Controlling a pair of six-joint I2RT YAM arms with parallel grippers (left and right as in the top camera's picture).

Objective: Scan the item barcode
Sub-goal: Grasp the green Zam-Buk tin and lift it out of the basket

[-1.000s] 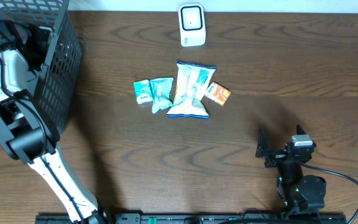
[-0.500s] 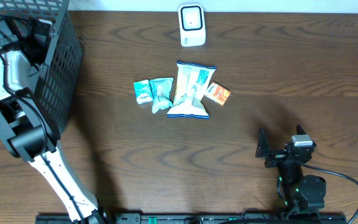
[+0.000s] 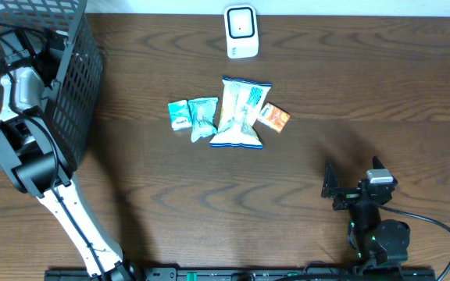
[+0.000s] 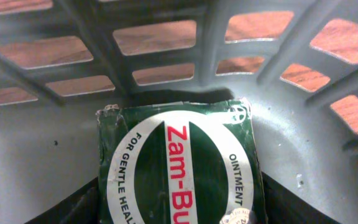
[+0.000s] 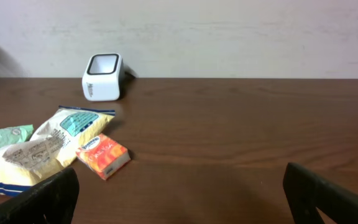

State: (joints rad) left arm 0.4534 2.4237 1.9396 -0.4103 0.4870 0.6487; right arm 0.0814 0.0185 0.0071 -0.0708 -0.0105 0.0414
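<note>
Directly ahead, we find the ointment box point(image 4: 179, 155) lying lengthwise between the fingers of the left end effector point(image 4: 180, 210) in the basket point(image 4: 36, 155); we cannot tell whether they grip it.

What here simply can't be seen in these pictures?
- Green cardboard ointment box: lower part cut off by the left wrist view's bottom edge; no barcode showing.
- Left tool: fingertips hidden inside the black mesh basket, overhead.
- Teal plastic packets: cut off by the right wrist view's left edge.
</note>
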